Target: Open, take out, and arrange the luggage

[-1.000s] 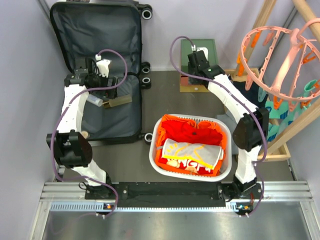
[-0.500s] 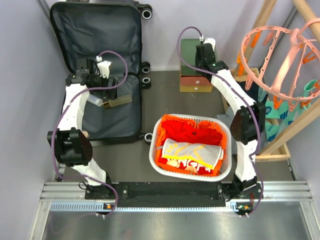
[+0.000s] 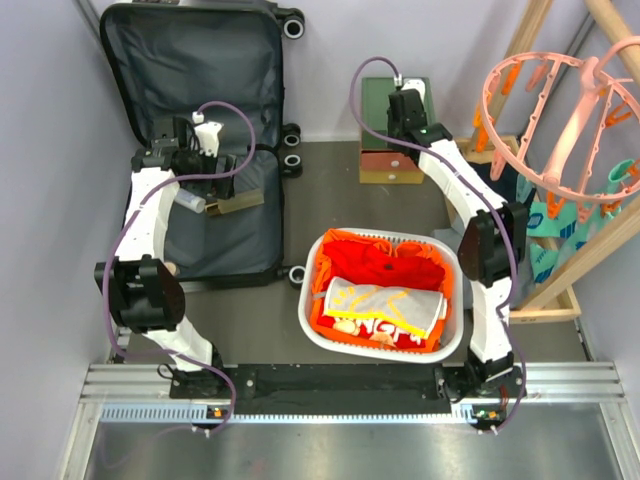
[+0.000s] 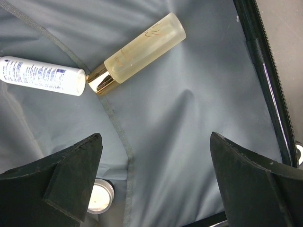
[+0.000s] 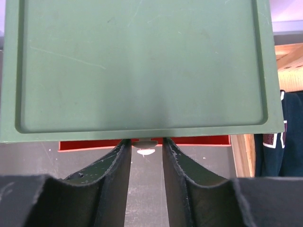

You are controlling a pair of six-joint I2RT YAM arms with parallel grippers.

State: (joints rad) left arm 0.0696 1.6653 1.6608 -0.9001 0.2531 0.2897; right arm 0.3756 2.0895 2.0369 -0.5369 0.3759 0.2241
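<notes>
The luggage (image 3: 230, 245) lies open at the back left, its lid (image 3: 190, 60) leaning on the wall and dark grey lining showing. My left gripper (image 3: 228, 172) (image 4: 155, 142) hovers wide open over the lining, holding nothing. Ahead of it lie a frosted bottle with a gold cap (image 4: 142, 47) (image 3: 232, 204) and a white bottle (image 4: 40, 75) (image 3: 190, 203); a small round tin (image 4: 100, 196) sits by the left finger. My right gripper (image 3: 404, 130) (image 5: 145, 149) is at the front of the green-topped drawer box (image 5: 142, 61) (image 3: 375, 110), its jaws narrowly apart on either side of a small knob (image 5: 144, 142).
A white laundry basket (image 3: 306, 300) full of red, orange and grey clothes stands in front of the arms' bases. A pink peg hanger (image 3: 560, 110) and a wooden rack (image 3: 590, 260) crowd the right side. The suitcase wheels (image 3: 291, 160) jut toward the middle.
The right arm has swung back over the drawer box and its jaws have narrowed around the knob. The left arm has not moved.
</notes>
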